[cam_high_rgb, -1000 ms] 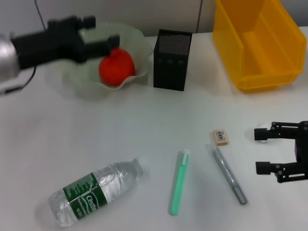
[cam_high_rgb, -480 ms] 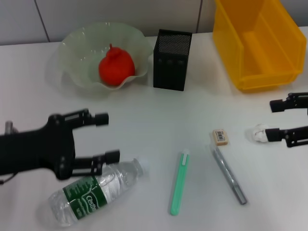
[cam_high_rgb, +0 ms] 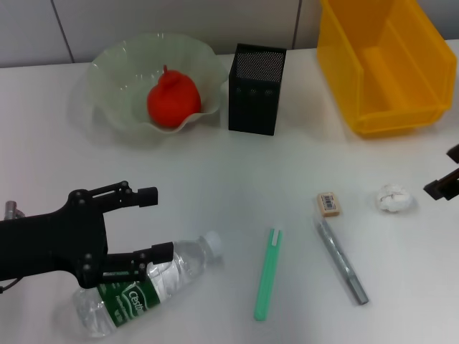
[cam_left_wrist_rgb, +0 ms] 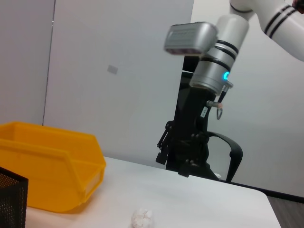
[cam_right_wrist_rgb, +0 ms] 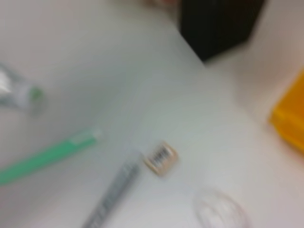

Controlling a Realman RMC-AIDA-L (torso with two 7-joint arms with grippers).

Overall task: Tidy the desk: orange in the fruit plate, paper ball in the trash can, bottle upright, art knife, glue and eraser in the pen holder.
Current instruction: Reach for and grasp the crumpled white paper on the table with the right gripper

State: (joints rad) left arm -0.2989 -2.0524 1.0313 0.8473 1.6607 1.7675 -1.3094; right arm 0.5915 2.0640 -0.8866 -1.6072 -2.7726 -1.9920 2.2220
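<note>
Left gripper point(cam_high_rgb: 150, 223): at the near left of the table point(cam_high_rgb: 237, 172), fingers spread wide, lower finger lying over the bottle's shoulder, upper finger apart from it.
Bottle point(cam_high_rgb: 147, 287): on its side at the near left, cap pointing toward the table's middle.
Fruit plate point(cam_high_rgb: 107, 79): far left.
Orange point(cam_high_rgb: 173, 99): resting inside the fruit plate.
Pen holder point(cam_high_rgb: 257, 89): upright, just right of the fruit plate.
Green stick point(cam_high_rgb: 267, 273): flat on the table, near centre.
Grey art knife point(cam_high_rgb: 341, 262): flat, right of the green stick.
Eraser point(cam_high_rgb: 329, 203): touching or just off the knife's far end.
Paper ball point(cam_high_rgb: 394, 198): on the table, right of the eraser, apart from it.
Trash can point(cam_high_rgb: 380, 64): far right.
Right gripper point(cam_high_rgb: 447, 179): at the right edge, only partly in view; cannot tell its finger state.
</note>
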